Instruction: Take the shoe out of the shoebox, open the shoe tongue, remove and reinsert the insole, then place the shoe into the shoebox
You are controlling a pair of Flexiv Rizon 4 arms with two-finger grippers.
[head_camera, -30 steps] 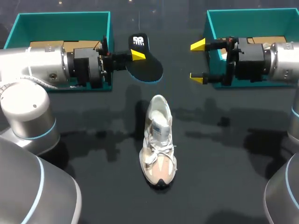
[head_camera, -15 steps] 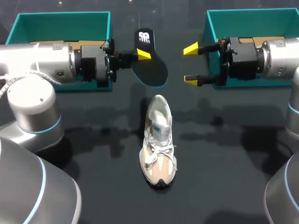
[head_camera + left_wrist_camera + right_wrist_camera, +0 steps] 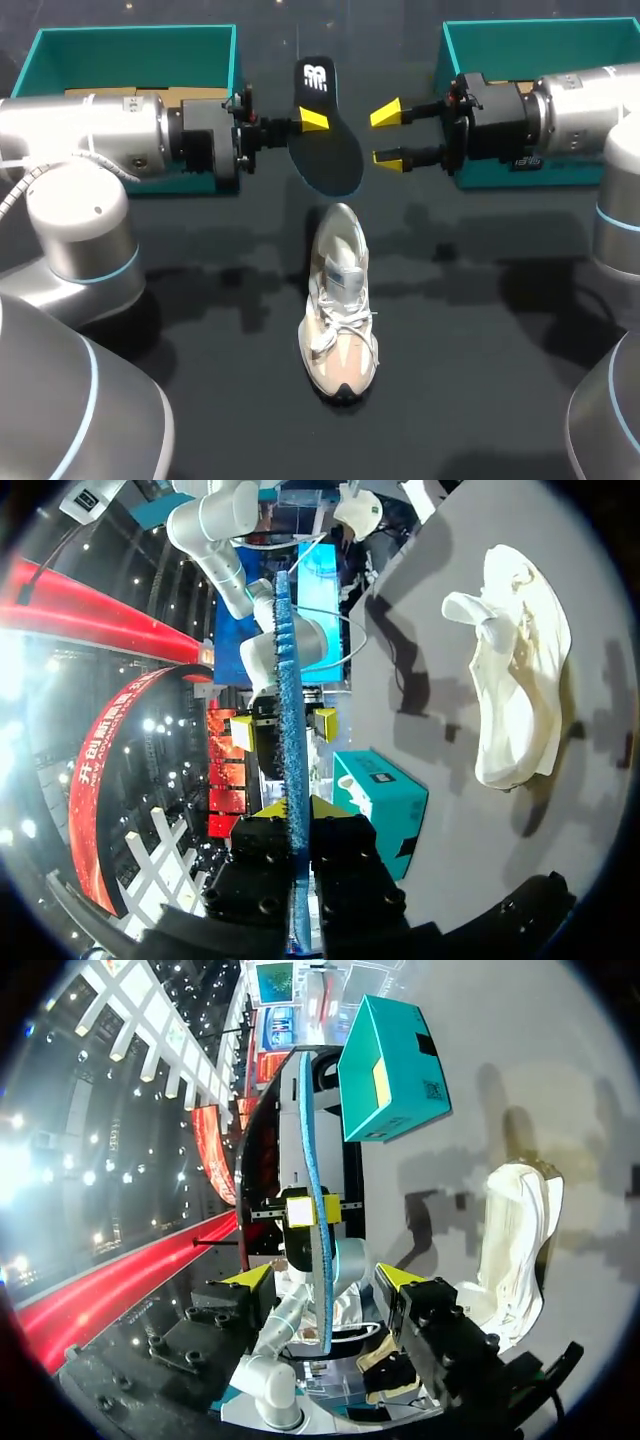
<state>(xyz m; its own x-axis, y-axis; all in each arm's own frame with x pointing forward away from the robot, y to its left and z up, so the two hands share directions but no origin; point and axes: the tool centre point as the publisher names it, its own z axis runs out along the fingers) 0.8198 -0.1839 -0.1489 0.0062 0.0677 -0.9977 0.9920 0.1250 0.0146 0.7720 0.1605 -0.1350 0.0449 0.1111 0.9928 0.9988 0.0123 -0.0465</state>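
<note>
A beige and white shoe [image 3: 340, 305] lies on the dark table, toe toward me, its tongue lifted. Above and behind it my left gripper [image 3: 312, 121] is shut on the black insole [image 3: 330, 150], which hangs in the air. In the left wrist view the insole [image 3: 288, 710] shows edge-on, blue-rimmed, pinched by the left gripper [image 3: 297, 818], with the shoe [image 3: 515, 670] off to one side. My right gripper [image 3: 387, 135] stands open just right of the insole. In the right wrist view the insole's edge [image 3: 316, 1210] runs between the right gripper's [image 3: 325, 1280] spread fingers, with gaps on both sides.
A teal shoebox [image 3: 130, 45] stands at the back left behind my left arm, and a second teal box [image 3: 560, 40] at the back right behind my right arm. The shoe [image 3: 512, 1245] lies below both grippers.
My left arm has carried the insole rightward and slightly down. My right gripper has moved left toward the insole, and its fingers have drawn closer together.
</note>
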